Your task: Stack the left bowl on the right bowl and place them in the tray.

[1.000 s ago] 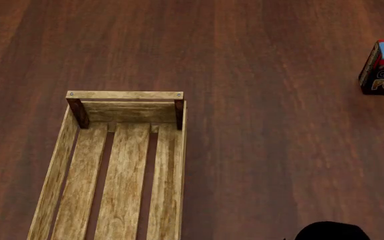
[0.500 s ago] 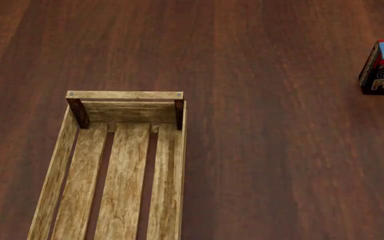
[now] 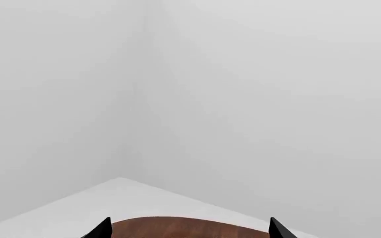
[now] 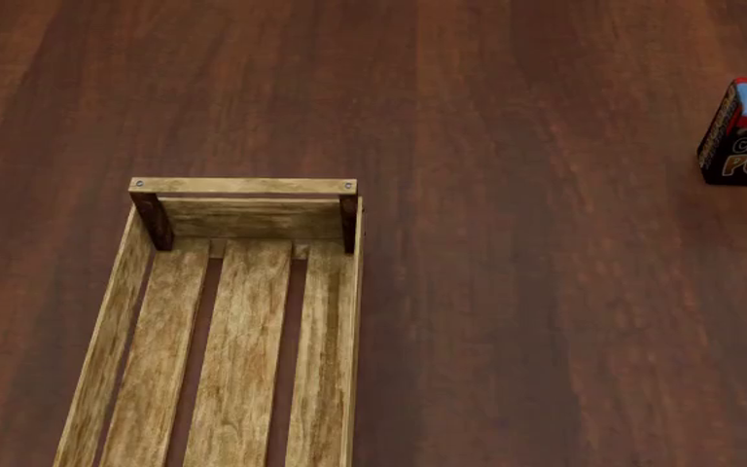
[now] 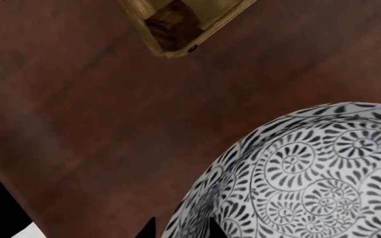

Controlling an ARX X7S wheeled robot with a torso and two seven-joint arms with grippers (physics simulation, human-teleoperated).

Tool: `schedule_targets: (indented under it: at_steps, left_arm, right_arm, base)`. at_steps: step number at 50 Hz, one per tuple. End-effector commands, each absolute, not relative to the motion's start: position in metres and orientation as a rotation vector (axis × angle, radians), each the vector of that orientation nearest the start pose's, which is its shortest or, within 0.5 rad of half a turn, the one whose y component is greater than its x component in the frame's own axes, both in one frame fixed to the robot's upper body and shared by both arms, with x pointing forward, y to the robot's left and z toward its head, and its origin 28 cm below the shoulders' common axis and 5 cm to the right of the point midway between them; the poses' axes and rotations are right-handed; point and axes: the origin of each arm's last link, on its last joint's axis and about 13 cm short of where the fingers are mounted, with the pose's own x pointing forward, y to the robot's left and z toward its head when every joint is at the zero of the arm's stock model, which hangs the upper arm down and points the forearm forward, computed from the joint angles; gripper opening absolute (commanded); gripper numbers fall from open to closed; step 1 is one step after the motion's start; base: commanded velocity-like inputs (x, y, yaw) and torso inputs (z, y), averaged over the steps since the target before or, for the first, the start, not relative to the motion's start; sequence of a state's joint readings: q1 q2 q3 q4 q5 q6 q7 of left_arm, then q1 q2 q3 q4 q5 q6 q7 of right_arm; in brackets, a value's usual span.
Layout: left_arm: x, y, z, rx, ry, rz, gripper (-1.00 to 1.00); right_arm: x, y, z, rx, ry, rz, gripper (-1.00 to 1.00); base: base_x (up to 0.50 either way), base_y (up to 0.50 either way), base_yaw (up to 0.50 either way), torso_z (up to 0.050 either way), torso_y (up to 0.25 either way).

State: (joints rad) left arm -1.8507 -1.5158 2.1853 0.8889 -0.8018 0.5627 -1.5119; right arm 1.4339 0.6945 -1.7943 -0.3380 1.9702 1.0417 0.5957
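Close under the right wrist camera only: a patterned bowl (image 5: 309, 178), right jaws barely showing, state unclear; a tray (image 5: 177, 25) corner beyond. From the head: tray (image 4: 237, 185) on the counter (image 4: 504, 243), pudding box (image 4: 745, 131) far right. Left jaws spread, pinching nothing.

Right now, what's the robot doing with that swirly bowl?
The right end effector is right up against a black-and-white patterned bowl on the dark wooden table, near a corner of the wooden tray. The tray holds nothing in its visible part. The left end effector is open, pointing at a blank wall.
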Motion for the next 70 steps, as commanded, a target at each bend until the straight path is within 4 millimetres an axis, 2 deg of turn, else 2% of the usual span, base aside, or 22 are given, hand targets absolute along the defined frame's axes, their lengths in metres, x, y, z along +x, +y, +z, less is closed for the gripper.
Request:
schedule_targets:
  at_steps: [1,21,39,57,70]
  left_arm:
    - [0.136,0.266,0.248,-0.161,-0.564,0.331,1.00]
    - [0.135,0.266,0.251,-0.171,-0.577,0.325,1.00]
    - [0.133,0.267,0.252,-0.172,-0.581,0.329,1.00]
    - [0.132,0.266,0.251,-0.174,-0.581,0.328,1.00]
    - [0.132,0.266,0.251,-0.175,-0.582,0.327,1.00]
  right_arm:
    - [0.192,-0.105,0.156,-0.639,1.295,0.771,-1.00]
    - [0.185,-0.102,0.189,-0.678,1.205,0.737,-1.00]
    - [0.183,-0.099,0.204,-0.708,1.166,0.707,-1.00]
    - [0.178,-0.102,0.237,-0.776,1.082,0.647,-1.00]
    - [0.186,-0.098,0.254,-0.821,1.054,0.579,-1.00]
  base:
    - [0.00,0.00,0.00,0.000,-0.016]
    - [0.00,0.00,0.00,-0.001,-0.001]
    - [0.00,0.00,0.00,0.000,-0.001]
    - [0.00,0.00,0.00,0.000,0.000]
    - [0.00,0.00,0.00,0.000,0.000]
